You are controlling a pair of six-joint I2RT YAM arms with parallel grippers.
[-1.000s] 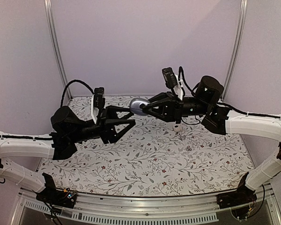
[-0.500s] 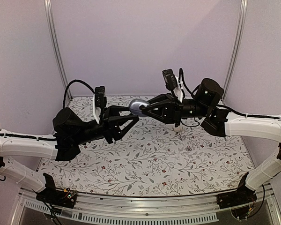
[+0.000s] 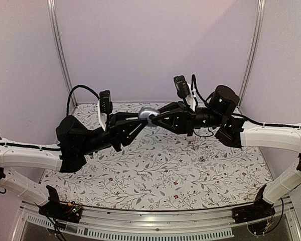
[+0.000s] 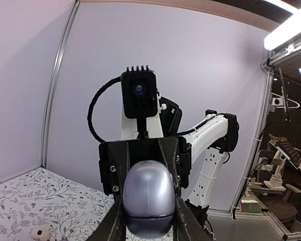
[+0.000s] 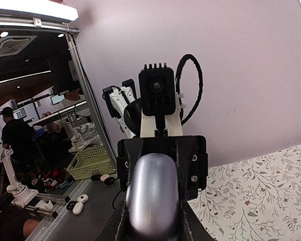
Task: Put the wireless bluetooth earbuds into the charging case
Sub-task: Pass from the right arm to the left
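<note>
Left claw (image 4: 149,211), right claw (image 5: 153,216) both clasping closed case (image 3: 148,113) mid-air; earbud (image 3: 189,136) lying on table (image 3: 155,170), waiting for insertion

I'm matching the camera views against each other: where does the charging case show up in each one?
Top external: charging case near the middle.
Left wrist: charging case bottom centre.
Right wrist: charging case bottom centre.
Shared landmark: floral table cover.

A robotics lab: in the background are another white robot arm (image 5: 5,173), a yellow basket (image 5: 89,163) and a person (image 5: 14,135).
</note>
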